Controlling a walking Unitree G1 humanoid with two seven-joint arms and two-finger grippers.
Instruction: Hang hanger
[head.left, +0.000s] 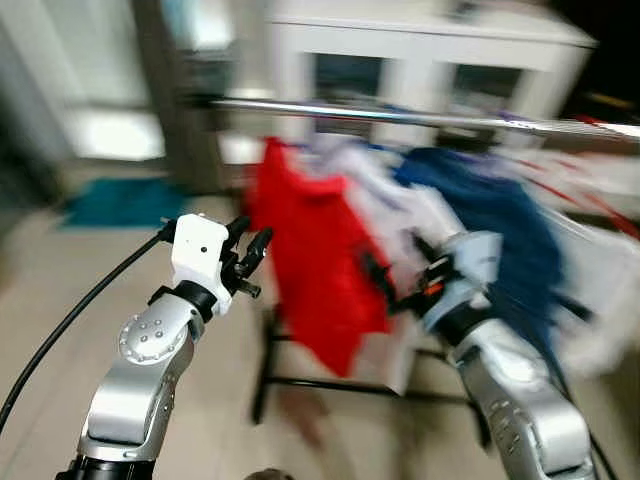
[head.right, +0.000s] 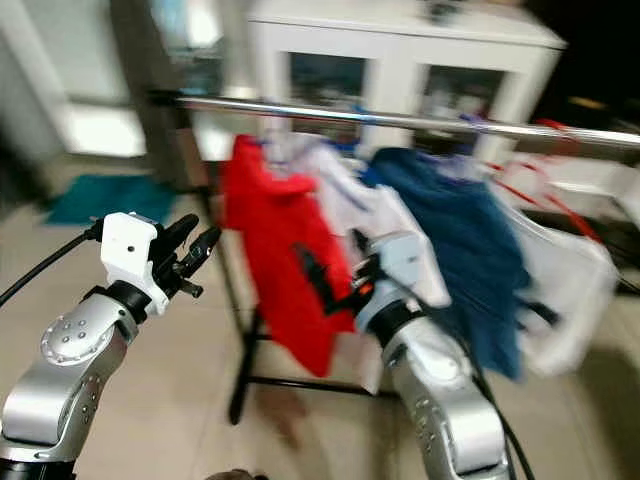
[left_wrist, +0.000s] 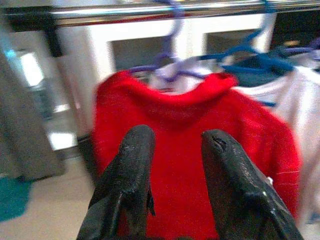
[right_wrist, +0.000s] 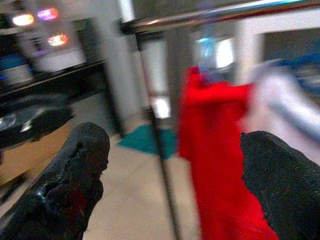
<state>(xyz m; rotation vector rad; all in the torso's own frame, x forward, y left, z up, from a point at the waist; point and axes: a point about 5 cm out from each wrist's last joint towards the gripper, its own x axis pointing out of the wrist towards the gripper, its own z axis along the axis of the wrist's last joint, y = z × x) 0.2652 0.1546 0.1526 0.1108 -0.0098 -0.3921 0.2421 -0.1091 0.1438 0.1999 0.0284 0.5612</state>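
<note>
A metal clothes rail (head.left: 400, 115) ran across the scene in front of the robot, carried on a black stand (head.left: 265, 370) that stood on the pale tiled floor (head.left: 60, 290). Several garments hung from it: a red garment (head.left: 315, 265) at the robot's left end, then a white one (head.right: 375, 215), a dark blue one (head.left: 500, 230), and more white cloth (head.right: 570, 280) further right. In the left wrist view the red garment sat on a purple hanger (left_wrist: 172, 52) hooked over the rail, with blue hangers (left_wrist: 255, 60) beside it. The left gripper (head.left: 250, 255) was raised just left of the red garment, near it but apart from it, its two black fingers (left_wrist: 132, 175) parted with a narrow gap and nothing between them. The right gripper (head.left: 385, 285) was lifted in front of the red and white clothing, its fingers (right_wrist: 70, 185) spread wide and empty. The head views were blurred. A white cabinet (head.left: 430, 60) stood behind the rail, and a teal mat (head.left: 125, 200) lay on the floor to the left.
</note>
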